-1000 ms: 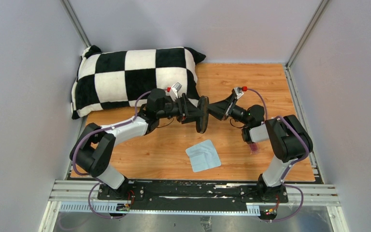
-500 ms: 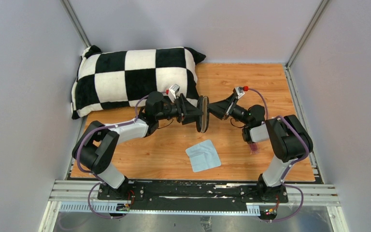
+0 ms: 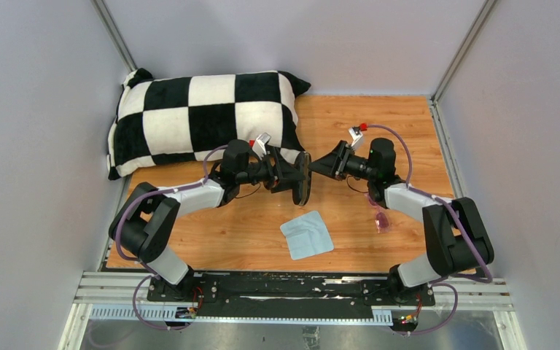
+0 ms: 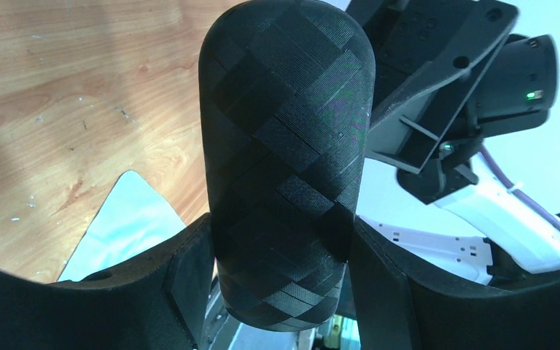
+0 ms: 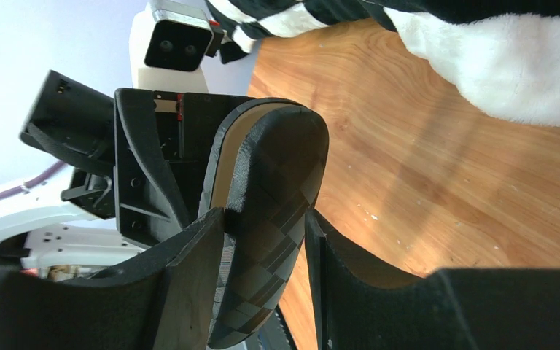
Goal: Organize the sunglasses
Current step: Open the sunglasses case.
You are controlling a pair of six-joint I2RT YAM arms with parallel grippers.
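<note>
The sunglasses (image 3: 381, 219), pink-lensed, lie on the table at the right, beside the right arm and away from both grippers. A black oblong case (image 3: 304, 177) hangs in the air over the middle of the table. My left gripper (image 3: 296, 176) is shut on it, its fingers (image 4: 182, 281) pressed on both sides of the woven shell (image 4: 284, 160). My right gripper (image 3: 313, 166) meets the case from the right. Its fingers (image 5: 189, 277) straddle one half of the case (image 5: 273, 197) but are not yet closed on it. The case is slightly ajar, and a strip of beige lining (image 5: 224, 164) shows.
A light blue square cloth (image 3: 307, 235) lies flat on the wooden table (image 3: 364, 124) in front of the case. A black-and-white checked pillow (image 3: 197, 117) fills the back left. Grey walls close in the left, right and back sides.
My right arm has turned its gripper and its jaws have closed in on the case. The left gripper lowered the case slightly. The sunglasses now show more fully.
</note>
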